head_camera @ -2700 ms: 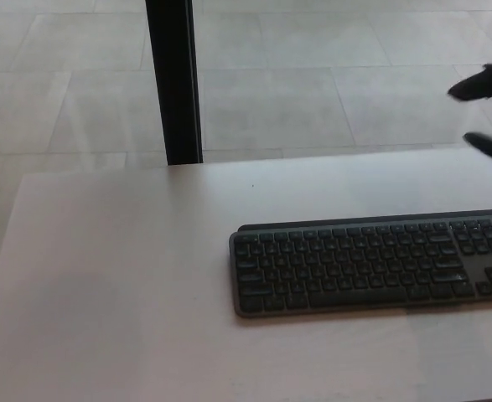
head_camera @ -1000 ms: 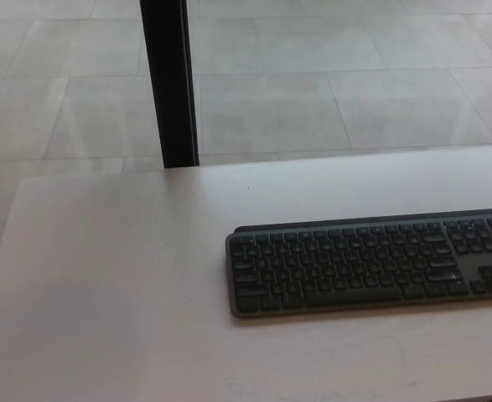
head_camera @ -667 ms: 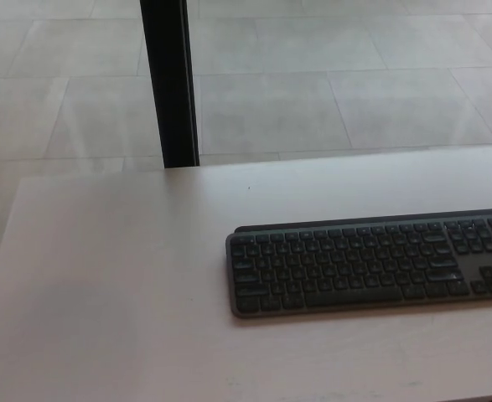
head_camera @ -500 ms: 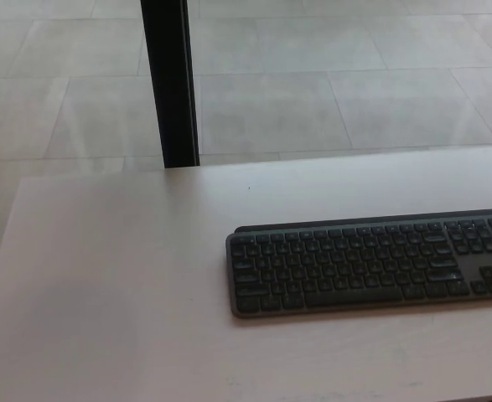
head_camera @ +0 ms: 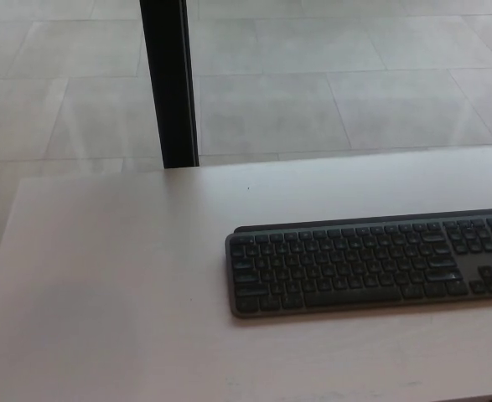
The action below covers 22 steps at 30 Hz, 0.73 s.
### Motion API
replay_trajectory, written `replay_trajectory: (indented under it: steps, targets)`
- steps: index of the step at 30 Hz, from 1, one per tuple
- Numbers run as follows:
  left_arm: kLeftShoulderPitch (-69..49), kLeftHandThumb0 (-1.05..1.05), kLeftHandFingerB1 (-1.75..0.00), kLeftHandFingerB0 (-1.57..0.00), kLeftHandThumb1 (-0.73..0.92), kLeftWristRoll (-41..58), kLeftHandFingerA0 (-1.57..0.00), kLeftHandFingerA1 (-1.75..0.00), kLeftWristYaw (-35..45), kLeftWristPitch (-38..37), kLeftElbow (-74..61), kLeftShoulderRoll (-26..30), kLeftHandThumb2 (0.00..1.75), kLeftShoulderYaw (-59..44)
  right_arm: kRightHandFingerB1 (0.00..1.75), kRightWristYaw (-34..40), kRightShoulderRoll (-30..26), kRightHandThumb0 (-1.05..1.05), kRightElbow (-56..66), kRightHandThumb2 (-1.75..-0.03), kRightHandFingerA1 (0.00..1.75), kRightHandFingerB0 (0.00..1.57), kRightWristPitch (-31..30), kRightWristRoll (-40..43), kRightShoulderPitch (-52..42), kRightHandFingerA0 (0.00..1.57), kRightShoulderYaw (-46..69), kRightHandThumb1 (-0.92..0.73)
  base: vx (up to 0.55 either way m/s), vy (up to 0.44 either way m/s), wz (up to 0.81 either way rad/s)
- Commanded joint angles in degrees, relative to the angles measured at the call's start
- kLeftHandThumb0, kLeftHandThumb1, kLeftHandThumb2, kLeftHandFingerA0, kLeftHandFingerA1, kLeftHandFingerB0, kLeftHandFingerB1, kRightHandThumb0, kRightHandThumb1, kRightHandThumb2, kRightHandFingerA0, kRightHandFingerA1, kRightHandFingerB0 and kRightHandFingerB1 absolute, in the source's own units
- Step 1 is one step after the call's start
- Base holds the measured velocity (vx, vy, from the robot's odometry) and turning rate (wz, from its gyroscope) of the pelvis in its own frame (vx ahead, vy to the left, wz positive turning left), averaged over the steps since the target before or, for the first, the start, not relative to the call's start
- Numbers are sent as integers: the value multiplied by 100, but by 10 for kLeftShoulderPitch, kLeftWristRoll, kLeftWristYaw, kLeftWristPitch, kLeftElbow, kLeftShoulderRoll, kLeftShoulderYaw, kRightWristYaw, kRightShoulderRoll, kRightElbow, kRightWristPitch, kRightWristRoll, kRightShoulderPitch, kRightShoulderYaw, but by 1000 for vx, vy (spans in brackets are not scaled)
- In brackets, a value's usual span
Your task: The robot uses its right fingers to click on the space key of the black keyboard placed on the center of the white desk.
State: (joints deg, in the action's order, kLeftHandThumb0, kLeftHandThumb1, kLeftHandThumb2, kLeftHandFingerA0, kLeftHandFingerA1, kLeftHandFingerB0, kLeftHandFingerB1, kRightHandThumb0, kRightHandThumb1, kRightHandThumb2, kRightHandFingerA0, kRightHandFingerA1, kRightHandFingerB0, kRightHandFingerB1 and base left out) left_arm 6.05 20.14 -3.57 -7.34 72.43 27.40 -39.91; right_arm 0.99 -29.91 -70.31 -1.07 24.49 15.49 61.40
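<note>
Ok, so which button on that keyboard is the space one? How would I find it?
Start at the white desk and find the black keyboard lying on its right part, running off the picture's right edge. Look along the row of keys nearest the robot. The space key is the one long bar there; every key around it is short.

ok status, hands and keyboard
Both hands out of view. Keyboard flat on desk, right end cut off by frame, untouched. Space key clear, nothing in the way.

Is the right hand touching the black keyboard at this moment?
Apart, as far as the head view shows: the keyboard lies alone on the white desk, with no hand anywhere in the picture.
</note>
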Motion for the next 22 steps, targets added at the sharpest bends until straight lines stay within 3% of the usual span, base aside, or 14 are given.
replay_trajectory:
  steps: [1,7,12,15,18,19,22]
  targets:
    - [-3,-52,-57,-69,63,7,-77,-69,-4,-8,-1,9,59,1,101,9,-2,-42,-1,-73,101,90,12,32,-5,111,-14,-48,0,0,0]
    - [3,-52,-53,-66,63,9,-75,-63,-4,-4,4,13,59,3,96,11,-5,-41,-1,-76,100,83,7,48,-3,112,-26,-46,0,0,0]
    - [0,-54,-56,-68,63,13,-72,-65,3,-12,2,10,59,0,97,6,-4,-40,-2,-74,100,87,10,57,-2,110,-39,-47,0,0,0]
    - [0,-54,-55,-69,64,10,-74,-64,4,-14,3,11,59,3,94,3,-5,-41,-2,-72,97,86,11,61,-2,117,-43,-46,0,0,0]
    - [1,-54,-55,-70,63,12,-77,-66,1,-12,2,11,59,2,95,6,-4,-40,-2,-73,98,85,13,68,-1,114,-45,-45,0,0,0]
    - [0,-53,-56,-69,63,13,-76,-66,1,-12,1,11,59,2,93,3,-4,-40,-2,-73,99,82,14,68,-2,106,-48,-46,0,0,0]
    - [0,-53,-56,-68,64,14,-74,-64,0,-12,0,10,59,1,92,-1,-3,-40,-1,-73,98,81,16,68,-4,106,-53,-46,0,0,0]
